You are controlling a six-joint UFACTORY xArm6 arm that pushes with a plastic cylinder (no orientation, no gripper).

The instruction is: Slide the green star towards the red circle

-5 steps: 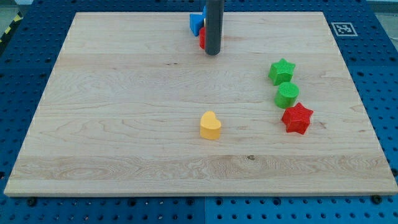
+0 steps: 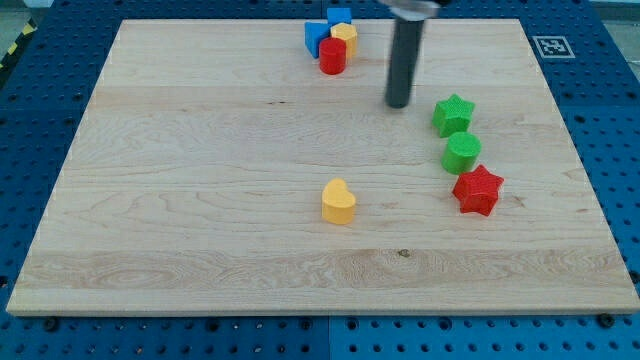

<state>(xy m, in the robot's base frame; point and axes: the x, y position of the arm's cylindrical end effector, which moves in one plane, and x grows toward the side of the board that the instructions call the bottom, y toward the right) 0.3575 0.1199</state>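
A: Camera view. What step is shown?

B: The approach, I judge. My tip [image 2: 398,104] rests on bare board, just left of the green star [image 2: 453,114] and a little above it in the view, not touching it. The arm carries a plain rod only; there is no gripper to open or close.

A: Where are the task's things?

B: The green star lies at the view's right, heading a column: green circle [image 2: 461,153] just below it, red star [image 2: 477,190] below that. The red circle [image 2: 332,56] sits near the top edge, about midway across, packed against blue blocks [image 2: 318,36] and a yellow block [image 2: 346,37] behind it.

A: What does the next move call for?

B: The tip stands on the wrong side for the push. It likely needs to pass round to the star's right and lower side, then drive up and left, without nudging the green circle.

A: Surface and room?

B: A pale wooden board [image 2: 200,200] on a blue perforated table [image 2: 620,120]; a marker tag [image 2: 549,45] at the board's top right corner. A yellow heart [image 2: 338,201] lies alone near centre, well clear of the path.
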